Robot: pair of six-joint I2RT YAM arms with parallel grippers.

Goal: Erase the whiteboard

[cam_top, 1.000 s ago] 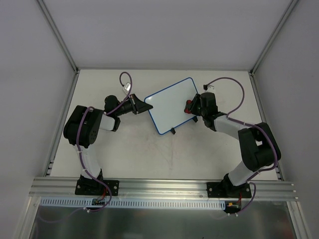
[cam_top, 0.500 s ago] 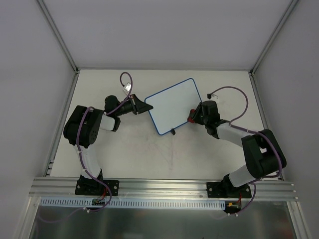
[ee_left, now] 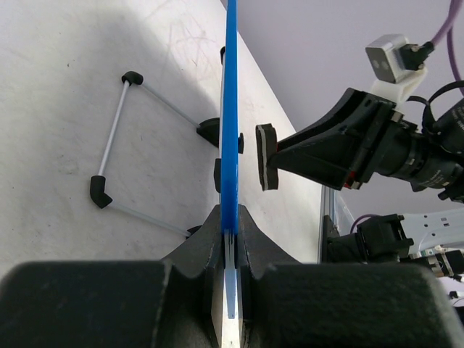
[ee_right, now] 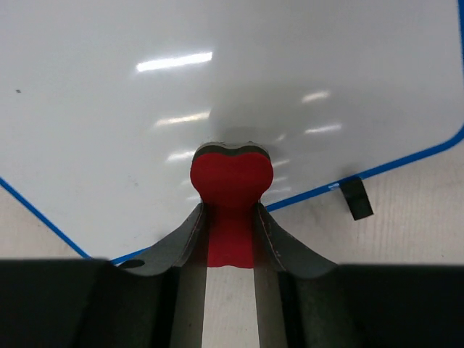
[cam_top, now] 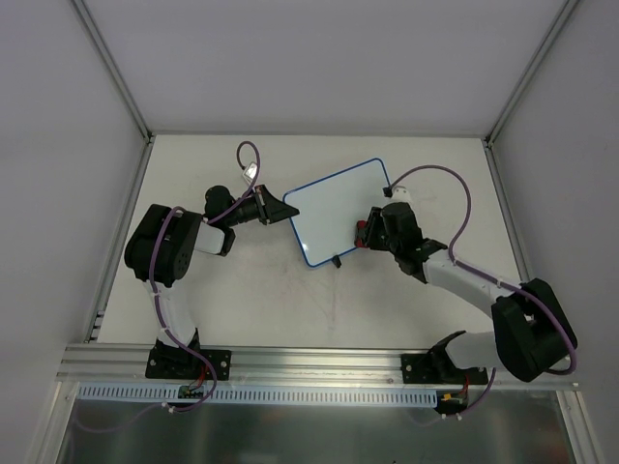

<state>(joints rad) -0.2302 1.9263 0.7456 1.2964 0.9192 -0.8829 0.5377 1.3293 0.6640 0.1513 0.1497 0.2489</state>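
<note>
The whiteboard sits near the middle of the surface, turned at an angle, with its white face showing to the top camera. From the left wrist it appears edge-on, raised off the surface rather than lying flat. The left end effector is closed on the board's left corner. Its two fingers pinch the blue frame between them.

The right end effector hangs over the board's lower right part, near a small black foot on the frame. Its fingers are clamped on the narrow waist of a red eraser, whose rounded head points at the board face. The left wrist view shows a thin gap between the eraser's dark pad and the board. Whether the two touch cannot be told for certain. Only soft light reflections and one tiny speck show on the face.
</note>
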